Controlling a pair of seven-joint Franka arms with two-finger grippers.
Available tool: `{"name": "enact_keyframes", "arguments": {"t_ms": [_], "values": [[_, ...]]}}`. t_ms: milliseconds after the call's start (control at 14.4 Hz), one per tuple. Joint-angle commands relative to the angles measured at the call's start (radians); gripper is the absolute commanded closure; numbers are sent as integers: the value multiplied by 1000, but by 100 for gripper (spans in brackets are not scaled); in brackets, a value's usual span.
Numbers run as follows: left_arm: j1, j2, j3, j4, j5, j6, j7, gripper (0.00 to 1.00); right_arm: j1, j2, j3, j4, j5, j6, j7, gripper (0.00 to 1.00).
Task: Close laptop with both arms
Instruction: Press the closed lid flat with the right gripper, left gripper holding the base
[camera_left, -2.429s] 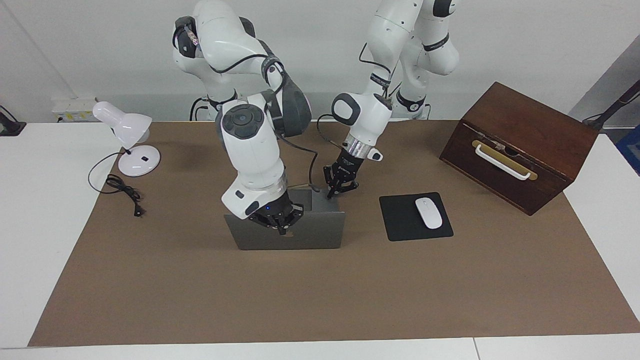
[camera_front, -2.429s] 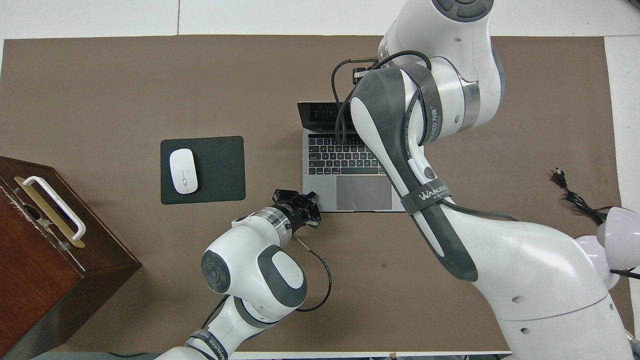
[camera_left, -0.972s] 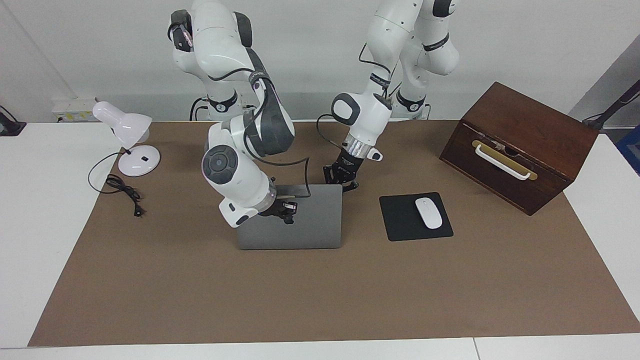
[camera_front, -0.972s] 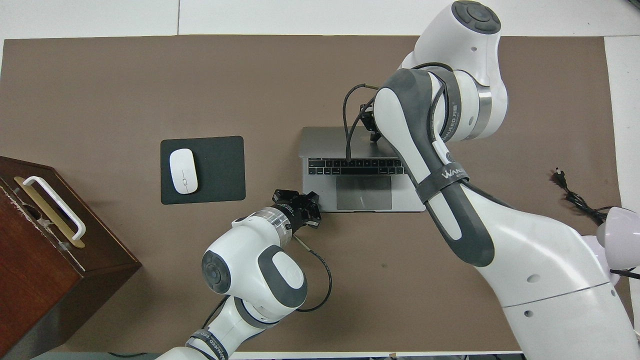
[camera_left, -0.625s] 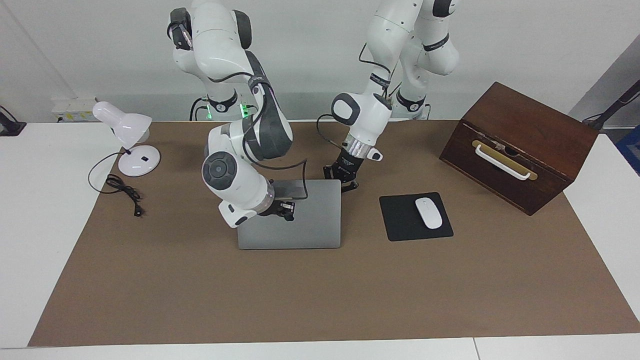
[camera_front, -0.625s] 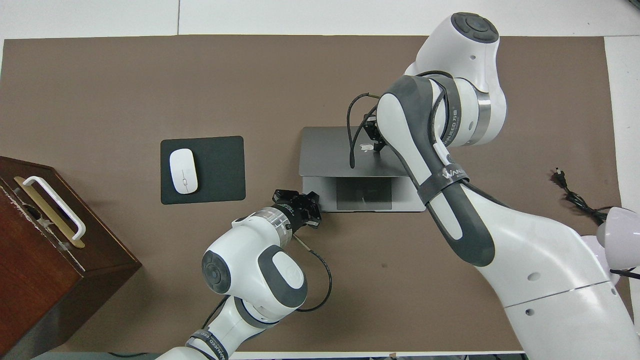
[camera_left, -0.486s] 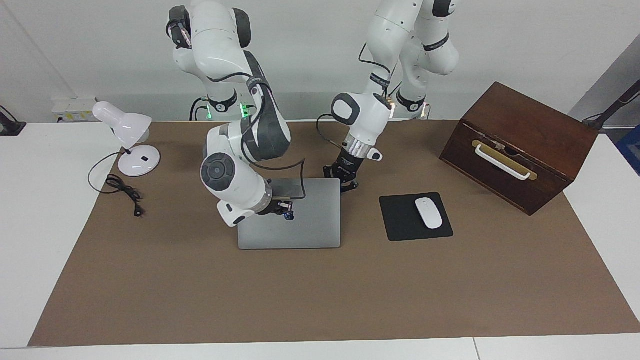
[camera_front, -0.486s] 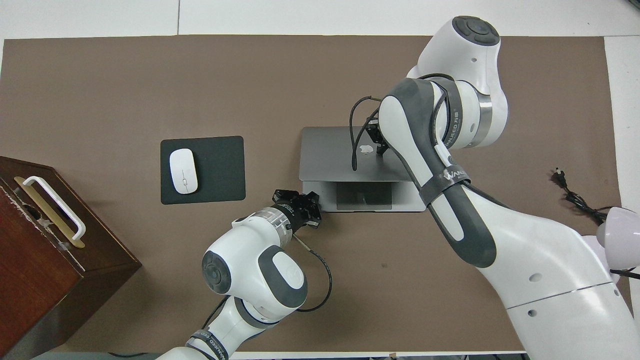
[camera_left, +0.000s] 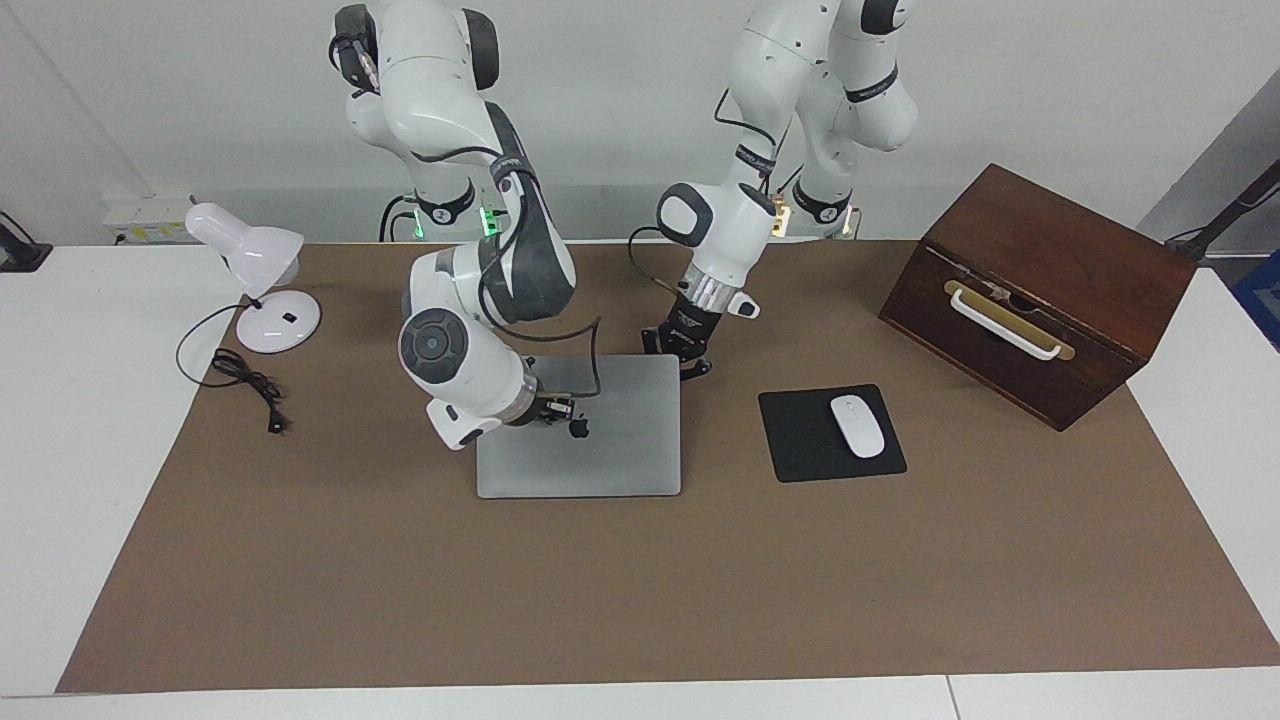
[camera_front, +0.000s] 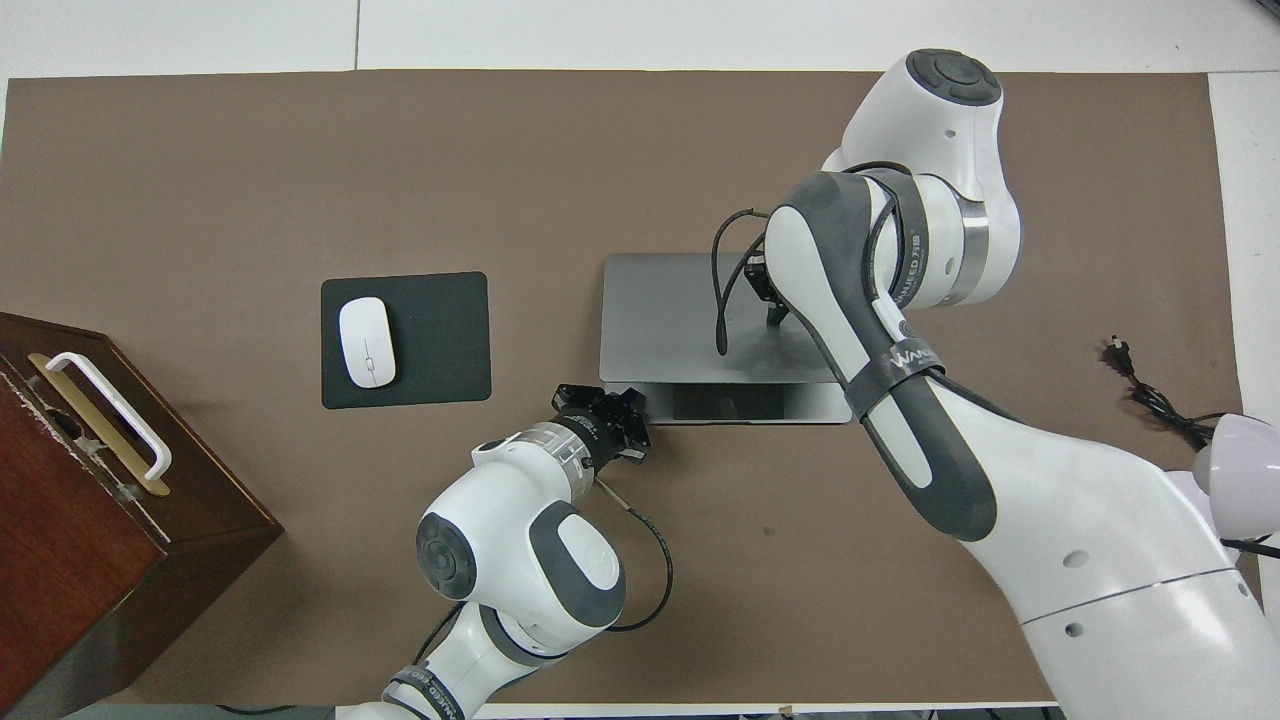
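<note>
Under the right tool lies the laptop (partly open).

White jointed arms with dark grey caps, black cables, lettered straps.

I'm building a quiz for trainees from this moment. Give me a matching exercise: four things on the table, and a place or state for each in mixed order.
Things:
1. laptop
2. mouse
3. right gripper
4. left gripper

Places or states:
A. on the black mouse pad
B. shut, on the lid
C. lid partly down, a wide gap left
D. shut, at the laptop's corner nearest the robots

Pairs: 1-C, 2-A, 3-B, 4-D
</note>
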Motion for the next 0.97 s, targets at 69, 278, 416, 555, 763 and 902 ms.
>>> {"name": "enact_keyframes", "arguments": {"t_ms": [69,278,416,555,763,902], "values": [[-27,24,7,9,-14,22,-1,100,8,-34,-3,-64,-20,25,-32,100],[-27,18,7,0,-14,22,5,100,8,-37,-3,-78,-23,39,-38,100],[-27,16,7,-6,-16,22,12,100,8,-48,-1,-107,-26,70,-39,100],[-23,12,7,-14,-16,22,19,100,8,-48,-1,-117,-26,79,-39,100],[-23,-3,7,-31,-17,22,25,100,8,-51,-1,-124,-26,84,-39,100],[-23,-14,7,-47,-17,22,28,100,8,-53,-1,-130,-26,87,-39,100]]}}
